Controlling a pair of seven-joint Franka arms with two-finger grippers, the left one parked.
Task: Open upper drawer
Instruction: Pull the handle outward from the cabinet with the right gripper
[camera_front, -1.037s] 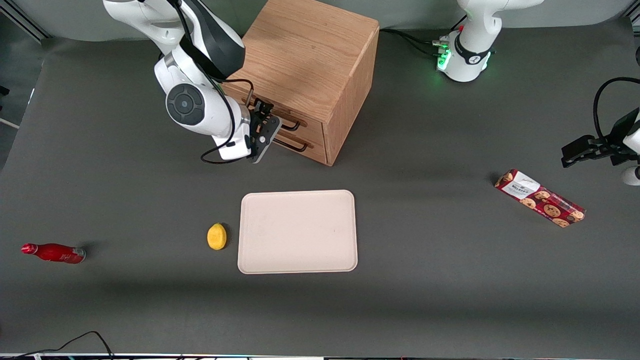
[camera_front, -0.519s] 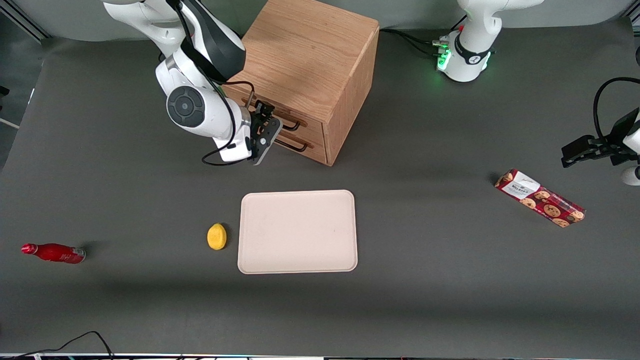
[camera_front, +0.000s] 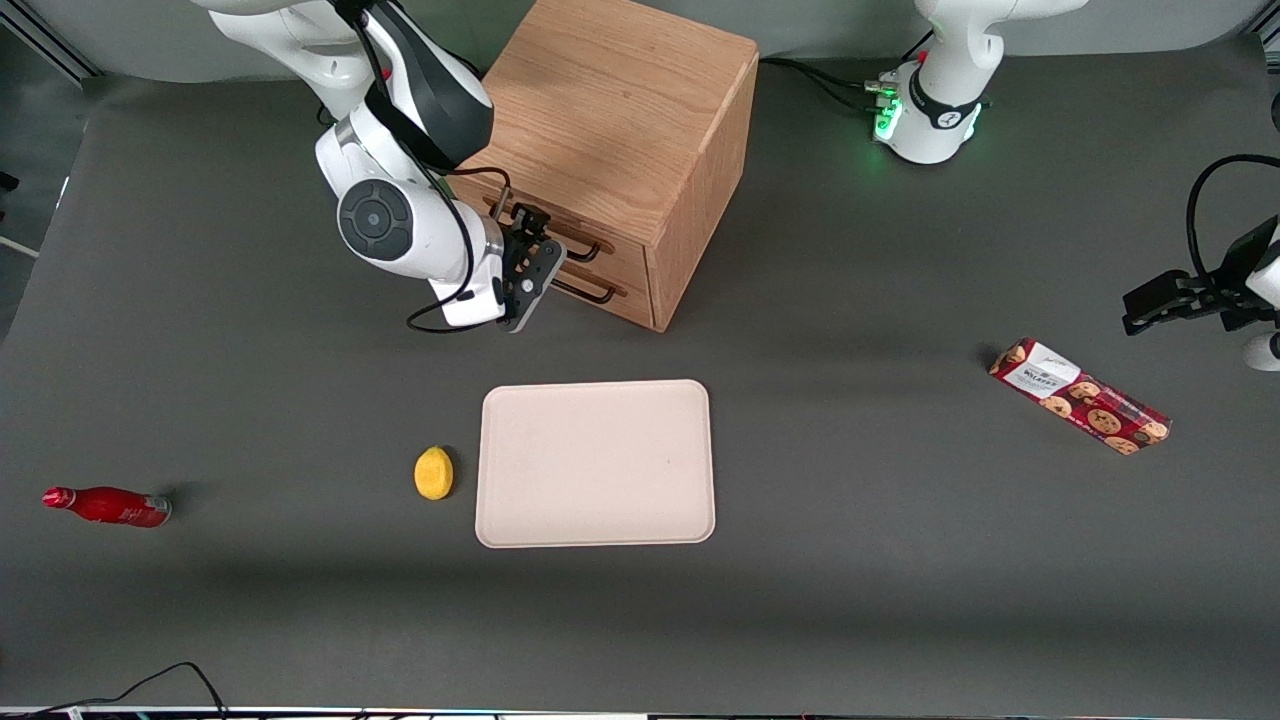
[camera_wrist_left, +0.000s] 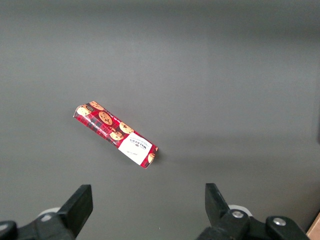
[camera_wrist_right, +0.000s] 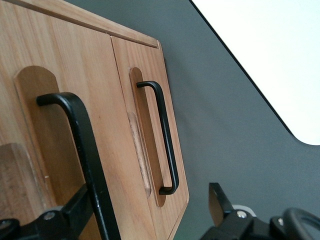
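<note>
From the front, the gripper (camera_front: 537, 262) sits against the oak cabinet (camera_front: 620, 130), right at the upper drawer (camera_front: 575, 238), which is shut flush above the bottom drawer (camera_front: 600, 285). A cream tray (camera_front: 596, 463) and a lemon (camera_front: 433, 472) lie nearer the camera. In the right wrist view, the fingers (camera_wrist_right: 75, 215) are spread wide, with the upper drawer's handle (camera_wrist_right: 82, 150) between them, not clamped.
</note>
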